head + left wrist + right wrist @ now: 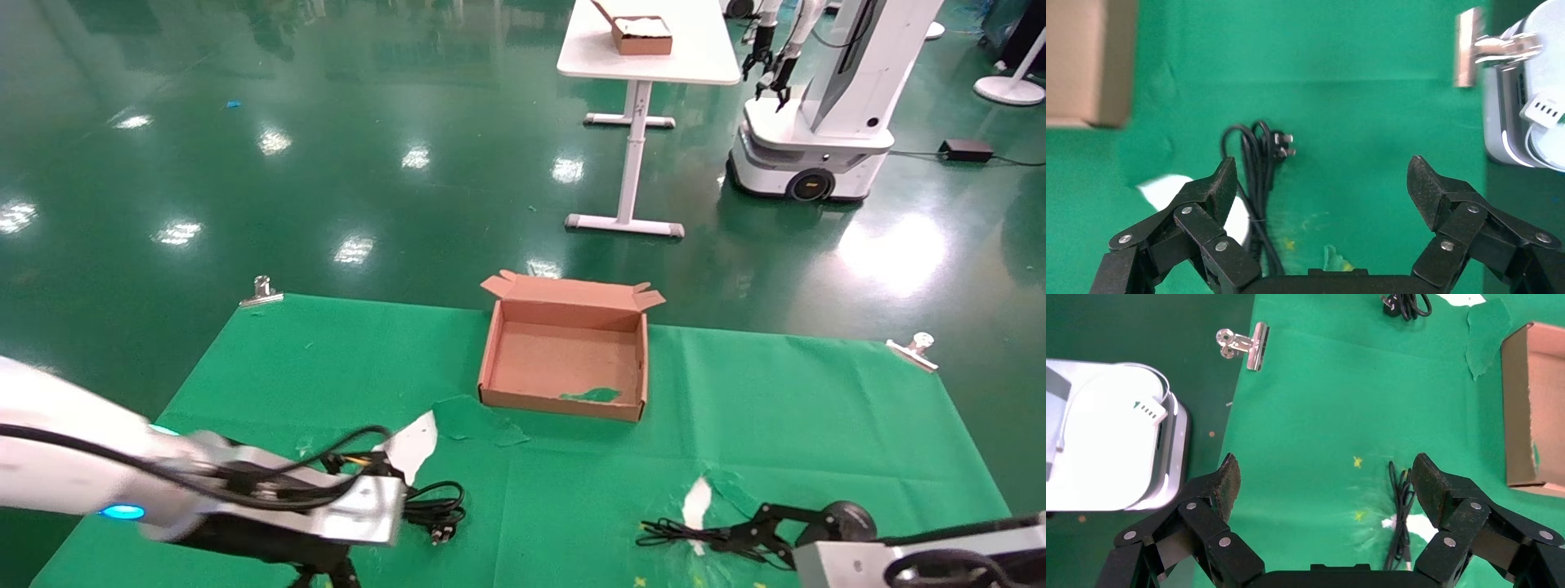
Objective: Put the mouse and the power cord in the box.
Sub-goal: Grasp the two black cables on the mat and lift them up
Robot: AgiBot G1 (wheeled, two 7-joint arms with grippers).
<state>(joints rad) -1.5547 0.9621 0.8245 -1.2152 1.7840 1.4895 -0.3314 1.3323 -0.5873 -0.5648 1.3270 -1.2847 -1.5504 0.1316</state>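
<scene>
Beyond both claws, at the far middle of the green-covered table (784, 392), stands the box (564, 359), lid flap back, with a green scrap on its floor. Low over the table's near left part, the left claw (1321, 184) is spread wide; the power cord (1257, 184) lies coiled on the cloth just beside one of its fingers (1211, 196), plug prongs pointing away, untouched. Over the near right part, the right claw (1324, 481) is likewise spread wide above a bundle of thin black cable (1401, 508) lying next to one finger. Whether the mouse itself is visible, I cannot tell.
</scene>
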